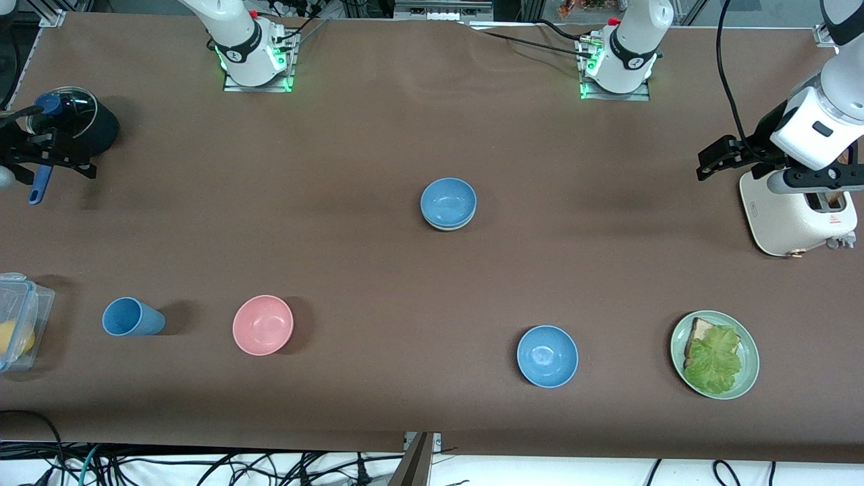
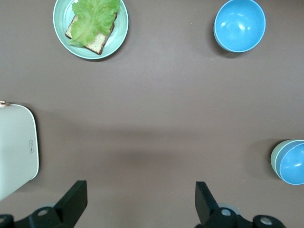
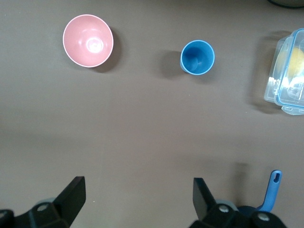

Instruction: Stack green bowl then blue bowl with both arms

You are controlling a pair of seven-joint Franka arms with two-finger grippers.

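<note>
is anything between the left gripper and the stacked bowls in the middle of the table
Nothing visible. The left gripper hangs open beside the toaster, and only bare table lies between it and the blue bowl nested in the green bowl. The right gripper waits open at its own end.

We take the stack at the table's middle as our landmark: there the blue bowl (image 1: 448,200) sits nested in the green bowl (image 1: 445,225). Nearer the front camera than the stack, a second bowl (image 1: 547,356) and then a plate (image 1: 715,364) carrying bread and lettuce lie toward the left arm's end, while a third bowl (image 1: 262,325), a cup (image 1: 132,317) and a lidded box (image 1: 19,320) lie toward the right arm's end. Level with the stack, a toaster (image 1: 796,216) stands at the left arm's end and a pot (image 1: 81,125) at the right arm's end.
</note>
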